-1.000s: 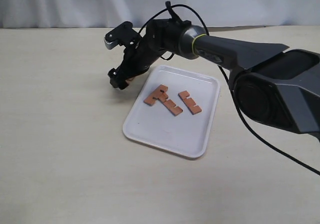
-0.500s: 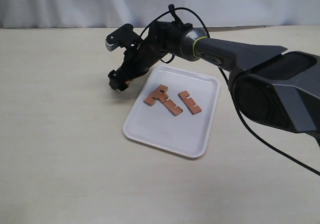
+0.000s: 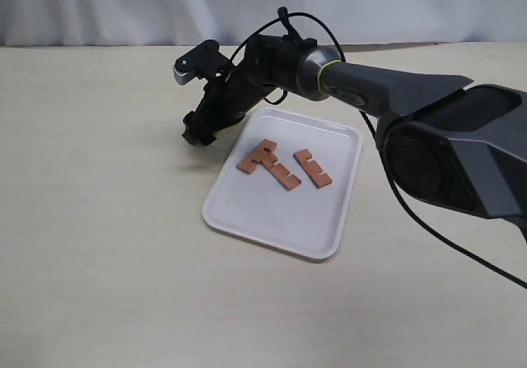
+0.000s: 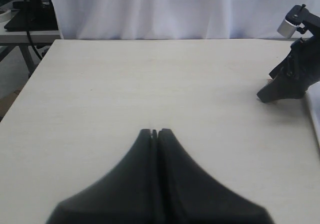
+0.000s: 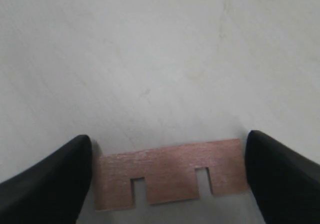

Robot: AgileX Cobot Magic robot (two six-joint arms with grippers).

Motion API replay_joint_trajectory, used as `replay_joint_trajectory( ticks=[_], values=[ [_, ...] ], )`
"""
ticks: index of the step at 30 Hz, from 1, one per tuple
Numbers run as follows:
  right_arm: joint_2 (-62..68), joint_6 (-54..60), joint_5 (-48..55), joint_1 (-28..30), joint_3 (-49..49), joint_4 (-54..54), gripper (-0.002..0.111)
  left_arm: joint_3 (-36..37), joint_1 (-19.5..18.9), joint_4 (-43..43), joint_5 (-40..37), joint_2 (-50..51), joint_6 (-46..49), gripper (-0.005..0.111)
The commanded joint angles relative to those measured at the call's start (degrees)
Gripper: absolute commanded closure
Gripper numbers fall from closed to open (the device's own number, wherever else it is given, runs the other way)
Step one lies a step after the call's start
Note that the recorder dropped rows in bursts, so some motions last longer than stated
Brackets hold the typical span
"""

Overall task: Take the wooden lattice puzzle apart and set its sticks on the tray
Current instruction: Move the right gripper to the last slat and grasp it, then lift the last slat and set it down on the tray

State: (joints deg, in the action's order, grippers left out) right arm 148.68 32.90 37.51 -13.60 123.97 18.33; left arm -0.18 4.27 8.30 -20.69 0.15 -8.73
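My right gripper [image 3: 198, 131] reaches across from the right side of the exterior view and is down at the table [image 3: 99, 220], just beside the far left corner of the tray [image 3: 247, 211]. In the right wrist view its jaws stand wide, one stick-length apart. A black fingertip [image 5: 60, 176] sits against each end of a single stick [image 5: 170, 176]. This stick is a flat reddish-brown bar with two square notches along one edge, and it lies on the pale table, outside the tray. I cannot tell how firmly the jaws press on it. In the exterior view the gripper itself hides this stick.

The white tray lies flat near the middle of the table. Three more loose sticks rest on it, in its far half. A pair of sticks [image 3: 268, 160] touch each other and form a rough T shape. The third stick [image 3: 313, 168] lies just to the right of the pair, apart from them, with its notches showing.

My left gripper [image 4: 155, 133] shows only in the left wrist view. Its jaws are pressed together with nothing between them, over bare table well apart from the tray. From that view I also see the right gripper at the far side.
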Motion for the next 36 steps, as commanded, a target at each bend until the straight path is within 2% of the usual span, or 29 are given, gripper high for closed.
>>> replay_joint_trajectory(
  ticks=[1, 11, 16, 19, 23, 29, 34, 36],
  values=[
    [-2.1, 1.0, 2.9, 0.1, -0.1, 0.7, 0.104, 0.2, 0.4, 0.0, 0.4, -0.1, 0.1, 0.107],
    [-13.9, 1.0, 15.3, 0.8, -0.2, 1.6, 0.104, 0.2, 0.4, 0.0, 0.4, -0.1, 0.1, 0.107],
    [-17.8, -4.4, 25.2, 2.4, -0.7, 1.6, 0.104, 0.2, 0.4, 0.0, 0.4, -0.1, 0.1, 0.107],
    [-19.6, -6.6, 27.8, 3.5, -4.2, 0.2, 0.104, 0.2, 0.4, 0.0, 0.4, -0.1, 0.1, 0.107],
    [-23.5, -10.2, 24.4, 4.4, -12.5, -3.6, 0.104, 0.2, 0.4, 0.0, 0.4, -0.1, 0.1, 0.107],
    [-30.2, -14.8, 10.5, 5.4, -30.3, -4.3, 0.104, 0.2, 0.4, 0.0, 0.4, -0.1, 0.1, 0.107],
    [-30.2, -14.5, 9.3, 5.4, -35.9, -2.8, 0.104, 0.2, 0.4, 0.0, 0.4, -0.1, 0.1, 0.107],
    [-29.4, -14.7, 9.1, 5.4, -36.2, -2.8, 0.100, 0.2, 0.4, 0.0, 0.4, -0.1, 0.1, 0.107]
  ],
)
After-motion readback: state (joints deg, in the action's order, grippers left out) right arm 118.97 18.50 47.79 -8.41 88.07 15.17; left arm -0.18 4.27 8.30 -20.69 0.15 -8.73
